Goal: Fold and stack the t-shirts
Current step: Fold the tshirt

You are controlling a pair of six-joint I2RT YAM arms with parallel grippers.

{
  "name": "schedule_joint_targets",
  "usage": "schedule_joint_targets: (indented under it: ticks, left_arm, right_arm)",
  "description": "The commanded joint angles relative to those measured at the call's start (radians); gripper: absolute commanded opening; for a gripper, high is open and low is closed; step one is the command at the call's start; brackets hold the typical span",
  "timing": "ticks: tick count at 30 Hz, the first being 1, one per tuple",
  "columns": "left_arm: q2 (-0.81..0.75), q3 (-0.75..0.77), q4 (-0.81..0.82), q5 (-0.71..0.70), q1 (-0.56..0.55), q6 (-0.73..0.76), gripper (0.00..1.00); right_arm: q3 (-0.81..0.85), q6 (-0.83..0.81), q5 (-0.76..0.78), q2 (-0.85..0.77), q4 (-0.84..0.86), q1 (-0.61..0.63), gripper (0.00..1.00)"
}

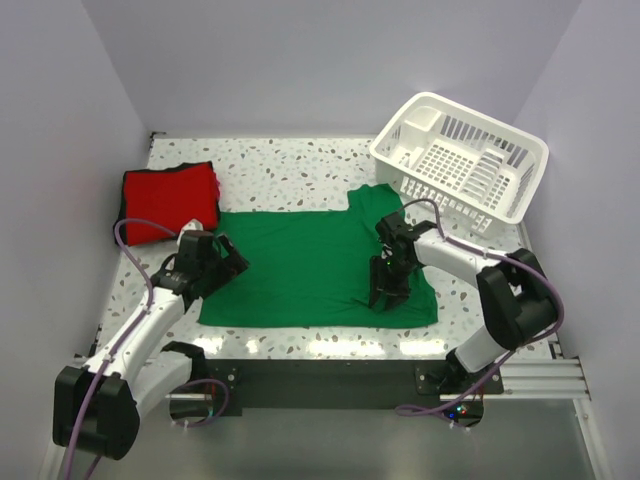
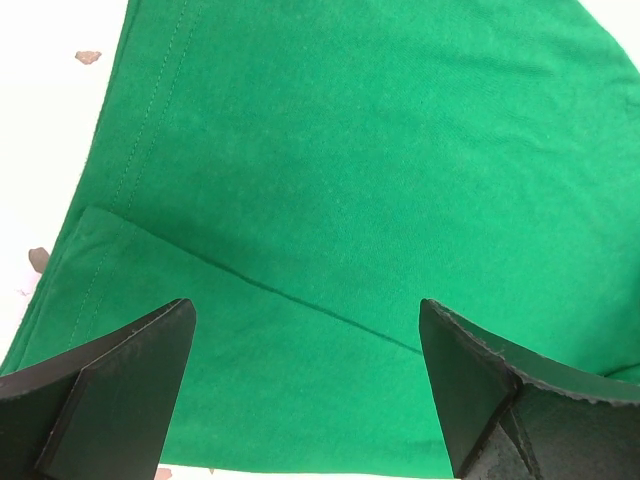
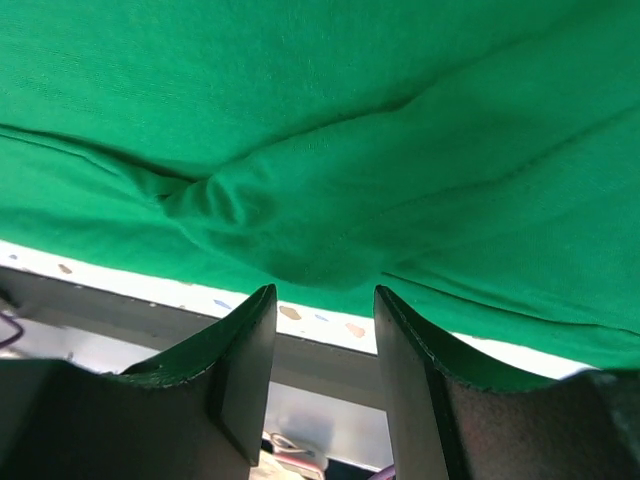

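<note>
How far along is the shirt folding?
Done: red t-shirt lies folded at the far left of the table. In hand: green t-shirt is spread out mid-table; the left end effector hovers open over its left edge, the right end effector sits at bunched cloth by the near hem, jaws apart, grip unclear. Left: fold the green one, stack it with the red.

Two t-shirts are counted: one green t-shirt [image 1: 300, 265] and one red t-shirt [image 1: 168, 200]. One white slatted basket [image 1: 532, 180] is seen. Two robot arms are counted, each fitted with one gripper: the left gripper [image 1: 235, 262] and the right gripper [image 1: 385, 295].
</note>
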Motion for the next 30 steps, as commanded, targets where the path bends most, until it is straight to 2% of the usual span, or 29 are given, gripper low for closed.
schedule_joint_targets:
  ticks: [1, 8, 15, 20, 30]
  left_arm:
    - [-0.009, -0.004, 0.039, -0.007, -0.003, 0.024, 0.99]
    - [0.000, -0.010, 0.043, 0.002, -0.003, 0.026, 0.99]
    - [-0.009, -0.010, 0.039, -0.007, -0.003, 0.023, 0.99]
    - [-0.018, -0.011, 0.030, -0.012, -0.003, 0.023, 0.99]
    - [-0.012, -0.020, 0.042, -0.010, -0.003, 0.013, 0.99]
  right_arm:
    - [0.015, 0.026, 0.059, 0.017, -0.003, 0.028, 0.47]
    - [0.007, 0.036, 0.095, 0.046, 0.003, 0.051, 0.47]
    - [0.015, 0.031, 0.092, 0.071, 0.029, 0.056, 0.27]
    - [0.062, 0.025, 0.104, 0.057, -0.004, 0.063, 0.16]
    - [0.199, -0.001, 0.121, 0.106, -0.064, 0.083, 0.10]
